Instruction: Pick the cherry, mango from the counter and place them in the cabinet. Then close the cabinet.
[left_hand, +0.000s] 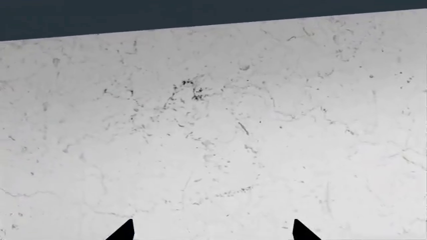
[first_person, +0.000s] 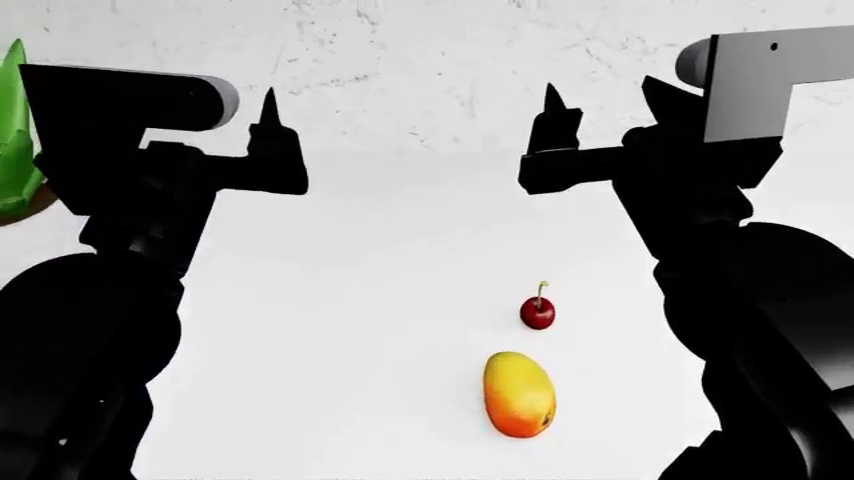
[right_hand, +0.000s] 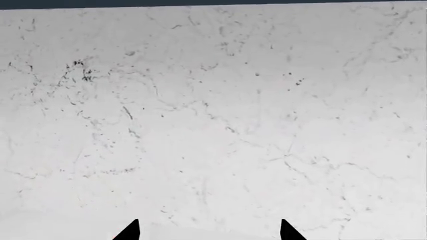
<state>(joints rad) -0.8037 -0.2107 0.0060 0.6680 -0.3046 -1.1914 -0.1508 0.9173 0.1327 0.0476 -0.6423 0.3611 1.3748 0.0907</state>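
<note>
The cherry (first_person: 537, 312), dark red with a thin stem, stands on the white counter (first_person: 374, 330) right of centre. The yellow-orange mango (first_person: 519, 393) lies just in front of it, nearer to me. My left gripper (first_person: 271, 125) is held high at the left, well away from both fruits. My right gripper (first_person: 551, 115) is held high, above and beyond the cherry. In the left wrist view (left_hand: 212, 231) and the right wrist view (right_hand: 209, 231) the fingertips stand wide apart with nothing between them. Neither wrist view shows the fruits. The cabinet is out of view.
A white marbled wall (first_person: 427, 70) rises behind the counter and fills both wrist views, with a dark band (left_hand: 133, 15) along its far edge. A green object (first_person: 14, 130) on a brown base shows at the far left edge.
</note>
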